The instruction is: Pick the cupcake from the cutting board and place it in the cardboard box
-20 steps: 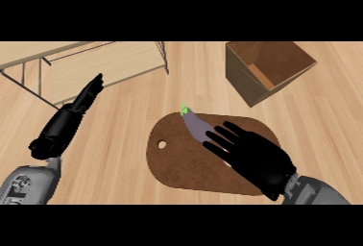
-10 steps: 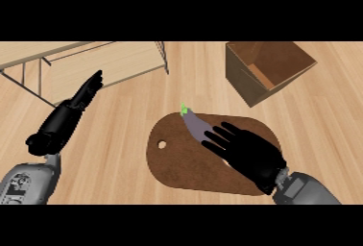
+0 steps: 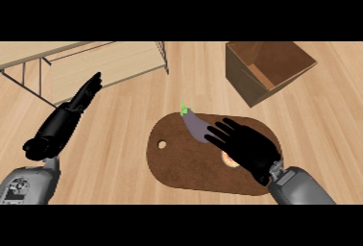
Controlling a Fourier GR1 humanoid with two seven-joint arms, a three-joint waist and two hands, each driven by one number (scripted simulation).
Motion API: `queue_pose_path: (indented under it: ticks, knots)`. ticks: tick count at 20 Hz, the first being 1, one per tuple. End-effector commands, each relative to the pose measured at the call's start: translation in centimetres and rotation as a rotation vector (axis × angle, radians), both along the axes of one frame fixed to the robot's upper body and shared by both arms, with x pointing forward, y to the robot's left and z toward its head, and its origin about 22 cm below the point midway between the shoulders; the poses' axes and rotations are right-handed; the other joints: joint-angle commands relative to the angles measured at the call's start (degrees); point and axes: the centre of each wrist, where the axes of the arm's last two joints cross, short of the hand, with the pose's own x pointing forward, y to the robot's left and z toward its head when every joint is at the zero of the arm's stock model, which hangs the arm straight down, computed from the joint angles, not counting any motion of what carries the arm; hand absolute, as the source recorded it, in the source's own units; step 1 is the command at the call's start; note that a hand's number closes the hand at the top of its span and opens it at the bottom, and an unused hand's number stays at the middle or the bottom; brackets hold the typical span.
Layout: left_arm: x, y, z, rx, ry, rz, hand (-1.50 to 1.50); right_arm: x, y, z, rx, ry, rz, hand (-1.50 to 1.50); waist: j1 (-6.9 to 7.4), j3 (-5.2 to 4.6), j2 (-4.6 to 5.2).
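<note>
STATUS: RIGHT ROBOT HAND OPEN ABOVE CUTTING BOARD, CUPCAKE MOSTLY COVERED

1. Counter [image 3: 113,158]: a light wood-grain surface that fills the view and carries every item below.

2. Wooden frame [image 3: 106,60]: a pale slatted structure at the far left corner, well apart from the board.

3. Cutting board [image 3: 181,166]: a dark brown, rounded board lying flat at the centre of the counter. A small hole [image 3: 162,144] sits near its left edge.

4. Cardboard box [image 3: 245,81]: it stands at the far right with its top open and its brown interior visible. It is set at an angle to the board and apart from it.

5. Left robot hand [image 3: 67,117]: it rests at the left side of the view, fingers straight and together, pointing away from the robot. It holds nothing and is well apart from the board.

6. Right robot hand [image 3: 248,149]: it is over the right half of the cutting board, palm down, fingers straight and spread. It is open and grips nothing.

7. Eggplant [image 3: 193,124]: purple with a green stem, lying on the far part of the board. The right fingertips [image 3: 215,134] reach its near end; contact cannot be confirmed.

8. Cupcake [image 3: 228,159]: it is on the cutting board under the right palm. Only a small orange and pale patch shows at the palm's left edge. Whether the palm touches it cannot be told.
</note>
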Motion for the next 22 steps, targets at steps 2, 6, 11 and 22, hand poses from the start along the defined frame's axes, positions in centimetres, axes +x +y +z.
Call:
queue_pose_path:
  ticks: [2,6,11,22]
  knots:
    - [-0.5,1.3,-0.3,-0.002,-0.001,-0.007,0.00,0.8,0.6,-1.1,-0.025,0.038,0.034,-1.50,0.06,0.00,0.00]
    - [-0.5,-0.7,-0.4,-0.015,0.002,0.000,0.00,-0.1,-0.1,-3.4,0.040,-0.032,0.168,1.50,0.09,0.03,0.01]
    - [-0.1,0.6,1.1,-0.004,0.007,-0.021,0.00,2.4,1.5,-1.6,0.100,-0.113,0.214,1.50,0.25,0.02,0.00]
    - [1.6,-2.7,1.6,-0.008,-0.040,-0.103,0.00,7.8,5.4,0.6,0.340,-0.118,-0.494,1.50,5.89,0.19,1.85]
